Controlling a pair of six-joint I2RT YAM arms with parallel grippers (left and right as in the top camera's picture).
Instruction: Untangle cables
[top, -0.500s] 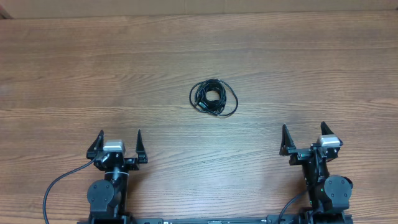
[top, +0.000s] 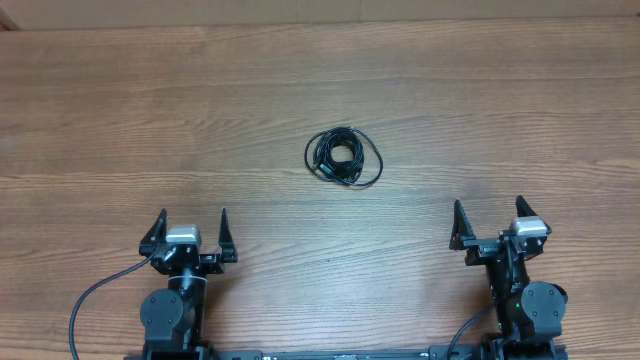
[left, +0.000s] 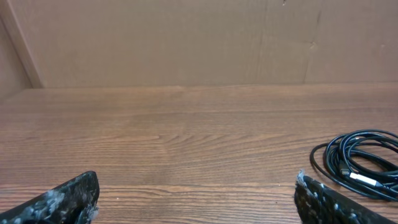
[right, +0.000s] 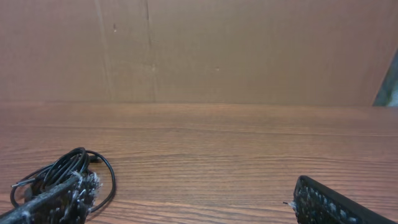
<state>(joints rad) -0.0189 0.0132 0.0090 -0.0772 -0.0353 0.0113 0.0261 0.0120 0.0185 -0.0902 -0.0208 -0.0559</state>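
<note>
The cables (top: 344, 158) lie as one small coiled black bundle on the wooden table, a little past its middle. The left wrist view has the cables (left: 360, 163) at its right edge with a silvery plug tip showing; the right wrist view has the cables (right: 62, 175) at its lower left, partly behind a finger. My left gripper (top: 190, 221) sits near the front edge at the left, open and holding nothing. My right gripper (top: 488, 212) sits at the front right, also open with bare wood between its fingers. Both stand well short of the bundle.
The wooden table (top: 150, 110) stretches bare on all sides of the bundle. A brown cardboard wall (left: 186, 37) rises along the far edge. Thicker black arm wires (top: 90, 300) trail by the arm bases at the front edge.
</note>
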